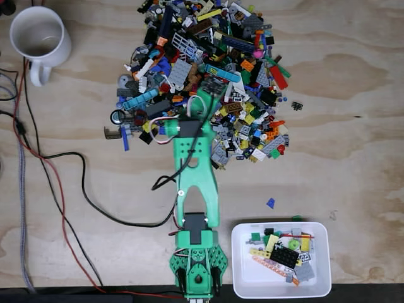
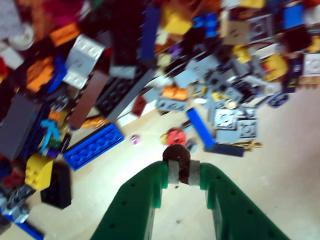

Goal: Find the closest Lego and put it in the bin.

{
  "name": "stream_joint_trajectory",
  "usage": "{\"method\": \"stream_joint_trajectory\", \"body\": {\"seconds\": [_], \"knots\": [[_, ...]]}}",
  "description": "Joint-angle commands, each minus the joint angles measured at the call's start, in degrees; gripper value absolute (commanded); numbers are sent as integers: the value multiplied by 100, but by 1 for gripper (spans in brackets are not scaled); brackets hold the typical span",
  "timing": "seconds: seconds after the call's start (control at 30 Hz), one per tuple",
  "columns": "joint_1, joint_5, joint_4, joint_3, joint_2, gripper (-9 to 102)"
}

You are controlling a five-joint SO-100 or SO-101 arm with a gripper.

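In the wrist view a small, dark brown round Lego piece [image 2: 176, 153] sits pinched between the two green fingertips of the hand [image 2: 179, 172], which are closed on it just above the bare wood at the near edge of the pile; it is too blurred and too round to tell any long axis or which way it points. Just beyond it lie a small red piece [image 2: 176, 136] and a blue bar [image 2: 200, 128] that runs diagonally, and to the left a blue studded plate [image 2: 93, 146]. In the fixed view the green arm [image 1: 197, 189] reaches up the picture into the Lego pile [image 1: 202, 76]. The bin [image 1: 281, 287], its long axis left to right, stands on the table [image 1: 353, 126] right of the arm's base, already holding several pieces. A white mug [image 1: 39, 36] stands at the top left, and cables [image 1: 60, 189] trail down the left.
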Motion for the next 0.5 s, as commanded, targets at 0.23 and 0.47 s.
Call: {"method": "stream_joint_trajectory", "body": {"seconds": [0.23,0.47], "knots": [[5019,-1696,9,1969,2848,2],[7005,-2276,-431,3199,3797,3]]}}
